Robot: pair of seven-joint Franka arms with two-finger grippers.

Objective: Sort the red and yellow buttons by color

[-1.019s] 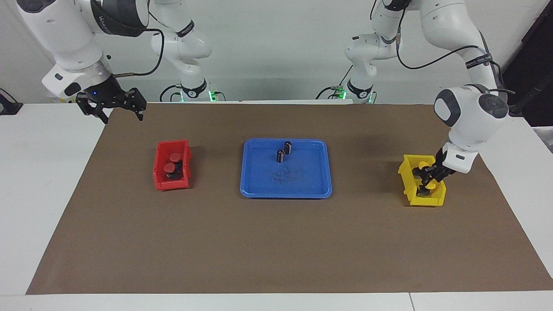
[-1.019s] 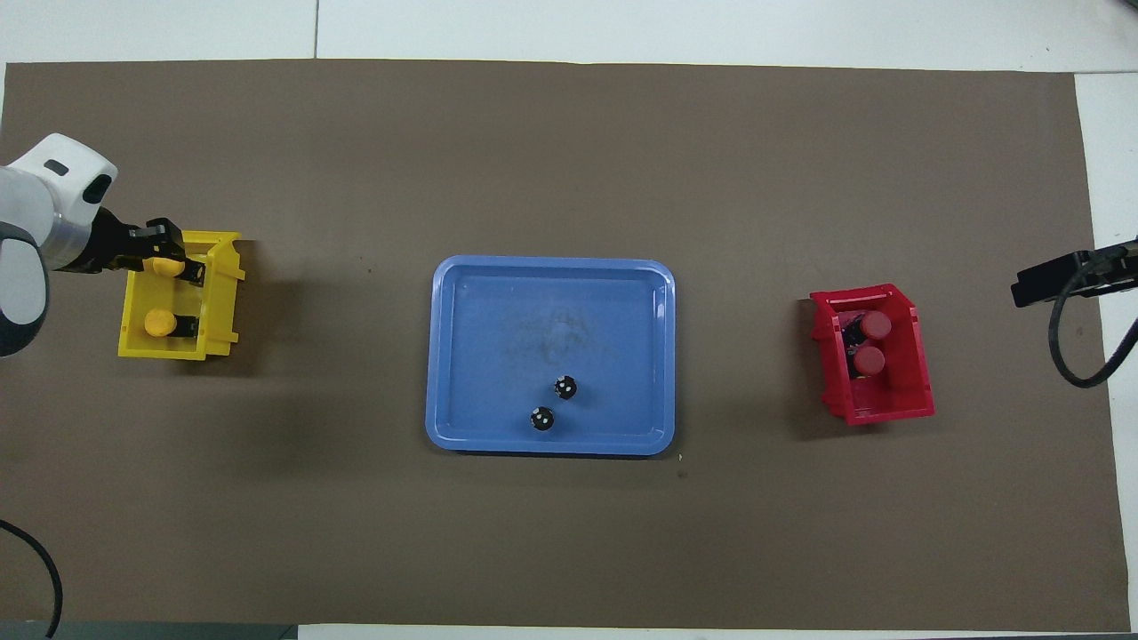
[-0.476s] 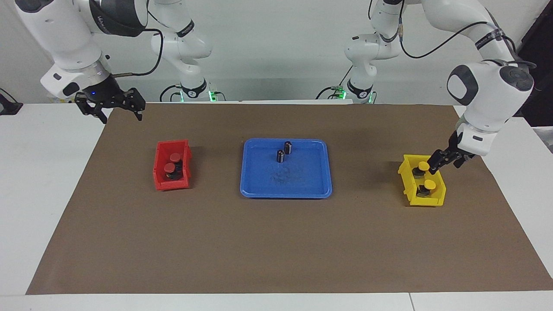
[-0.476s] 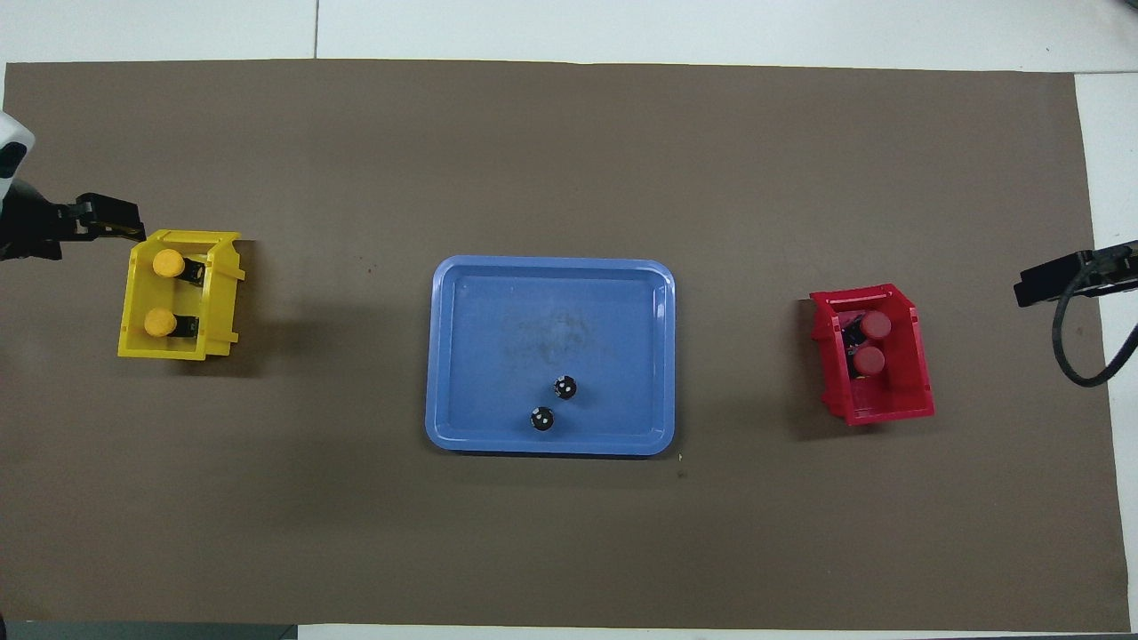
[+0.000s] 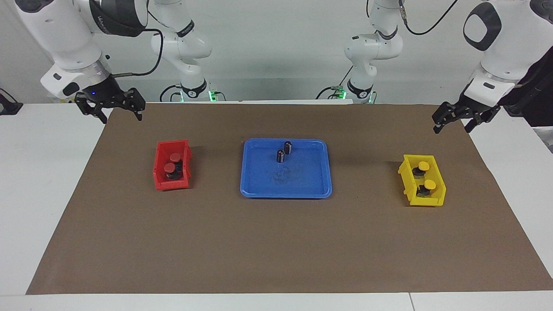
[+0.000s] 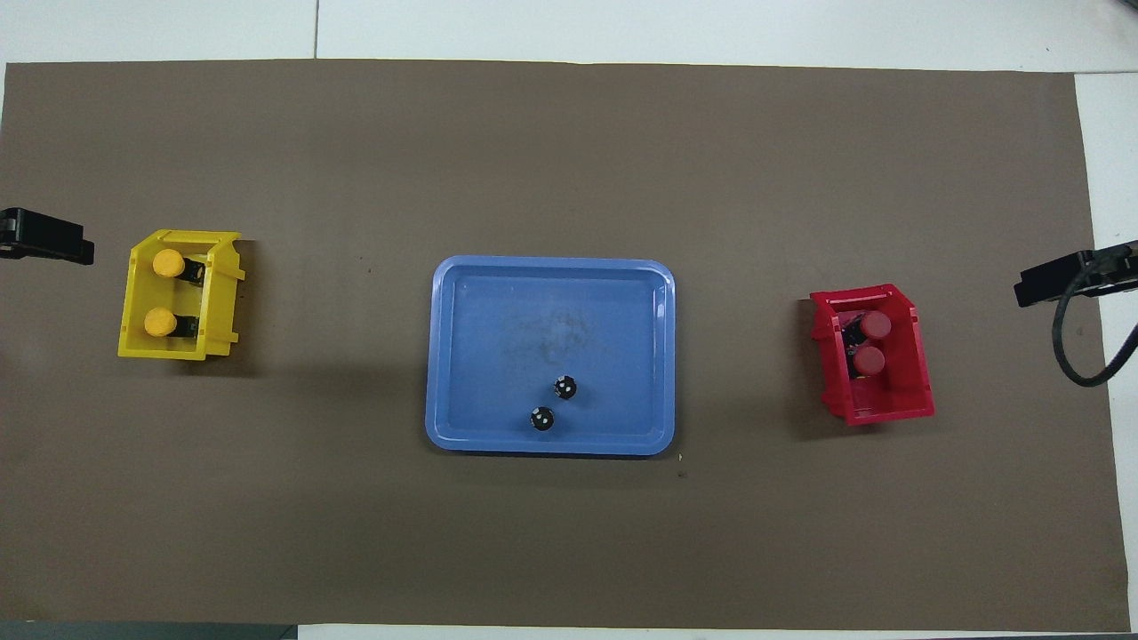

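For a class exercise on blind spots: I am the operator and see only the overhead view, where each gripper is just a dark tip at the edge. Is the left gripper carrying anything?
Observer: No. The left gripper hangs open and empty over the brown mat, at the left arm's end.
Operator: And the right gripper?
Observer: The right gripper is open and empty too, over the mat's edge at the right arm's end.
Operator: I see only the tops of the two dark cylinders.
Observer: Both dark cylinders stand upright in the blue tray.
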